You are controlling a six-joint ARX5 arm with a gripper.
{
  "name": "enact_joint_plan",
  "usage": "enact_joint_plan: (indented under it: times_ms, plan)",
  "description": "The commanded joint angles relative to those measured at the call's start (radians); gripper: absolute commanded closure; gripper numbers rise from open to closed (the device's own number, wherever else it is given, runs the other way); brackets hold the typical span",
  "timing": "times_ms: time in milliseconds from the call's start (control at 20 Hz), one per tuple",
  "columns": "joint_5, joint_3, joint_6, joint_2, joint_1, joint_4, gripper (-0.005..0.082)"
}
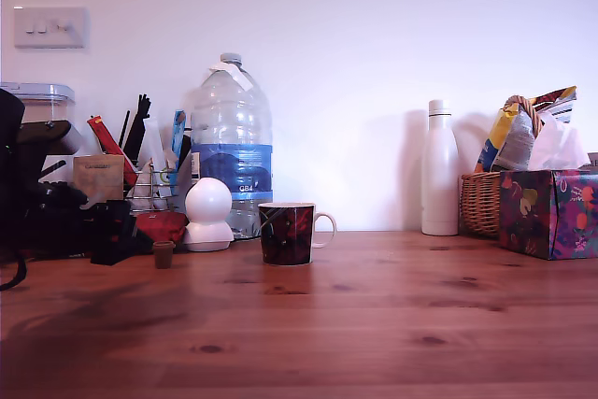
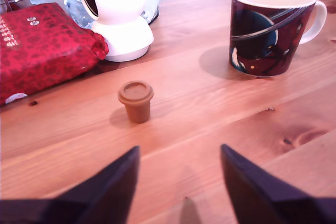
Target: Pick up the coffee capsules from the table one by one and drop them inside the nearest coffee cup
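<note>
Gripper [image 2: 178, 182]: jaws spread.
Two dark fingers [image 2: 113, 192] enter from the frame's lower edge, gap between them unoccupied.

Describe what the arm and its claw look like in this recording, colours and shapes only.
In the wrist view the claw shows as two dark, navy-black fingers, wedge-shaped and tapering to pointed tips, with smooth matte faces and no visible markings or cables. In the exterior view a dark, black bulk at that view's left edge may be the arm, but it is too shadowed to make out details.

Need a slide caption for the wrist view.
Open tool short of an upright brown coffee capsule on the wooden table, dark patterned mug beyond.
</note>
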Motion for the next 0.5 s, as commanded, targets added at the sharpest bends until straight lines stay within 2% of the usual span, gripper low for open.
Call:
enact_joint_plan:
  times_ms: [0, 100, 250, 450]
  plan:
    - [-0.012, 0.008, 0.006, 0.009, 0.003, 0.003, 0.0097]
    - [-0.031, 0.009, 0.007, 0.018, 0.003, 0.008, 0.0098]
    - [-0.031, 0.015, -0.002, 0.066, 0.006, 0.045, 0.0100]
    - [-0.031, 0.044, -0.005, 0.142, 0.006, 0.106, 0.0151]
